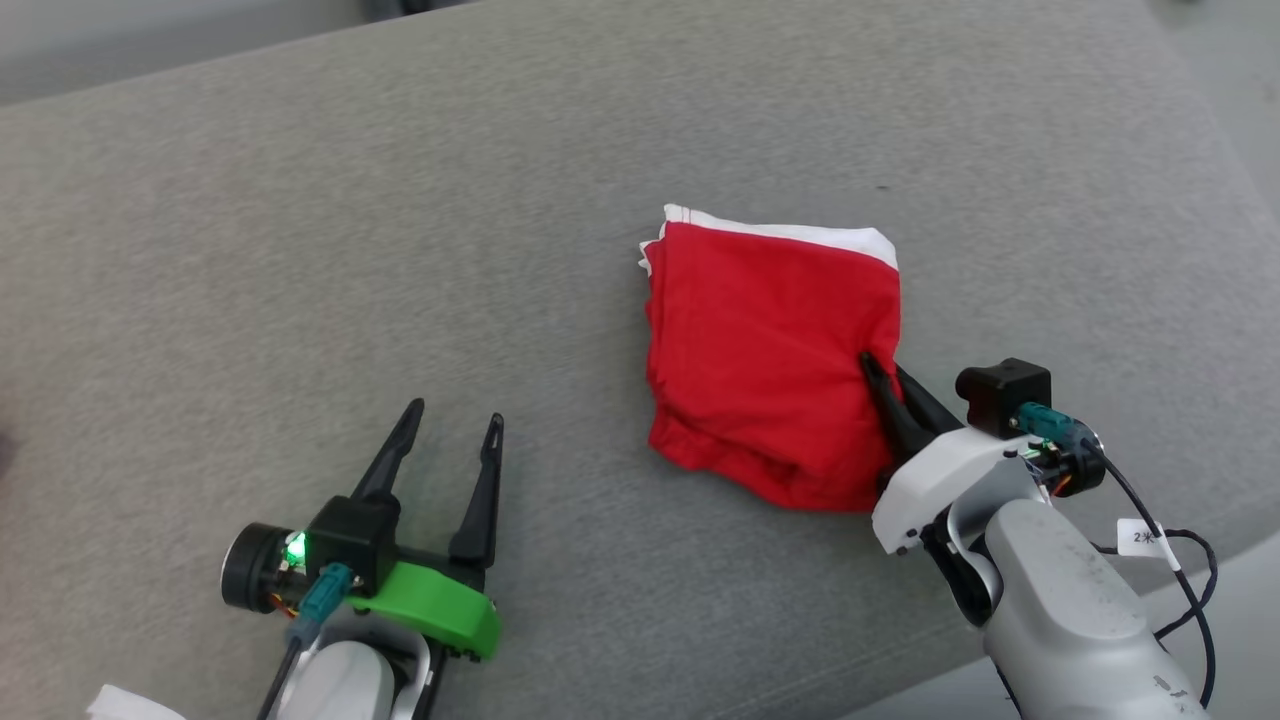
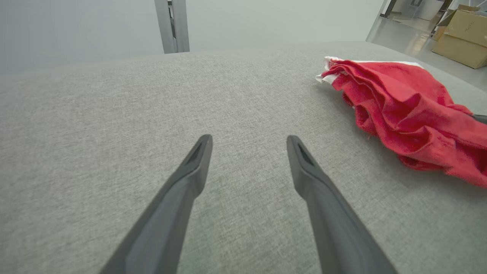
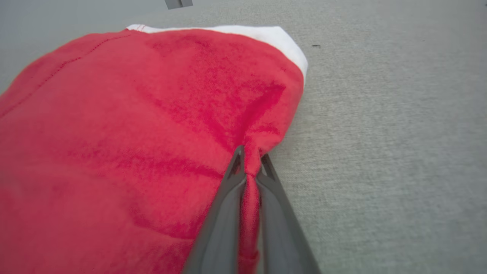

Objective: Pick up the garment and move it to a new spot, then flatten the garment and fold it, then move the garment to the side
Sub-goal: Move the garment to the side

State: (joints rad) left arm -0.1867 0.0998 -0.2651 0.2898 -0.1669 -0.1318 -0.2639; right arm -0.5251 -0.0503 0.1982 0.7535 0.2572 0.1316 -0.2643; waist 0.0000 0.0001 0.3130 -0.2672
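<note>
Head view: garment (image 1: 770,360) lies folded into a rough red square on the grey fabric surface (image 1: 300,250), right of centre, toward the right edge. A white strip runs along its far edge. Right gripper (image 1: 882,366) comes in from the near right corner, fingers nearly together, pinching a fold at the garment's right edge. Right wrist view confirms this: red cloth squeezed between the two fingers, puckered at the tips. Left gripper (image 1: 455,412) sits well apart to the left, by the near edge, fingers spread wide, holding nothing, bare fabric under it. Left wrist view: stacked layers visible at the garment's left side, cardboard box (image 2: 462,38) on the floor beyond the surface.
</note>
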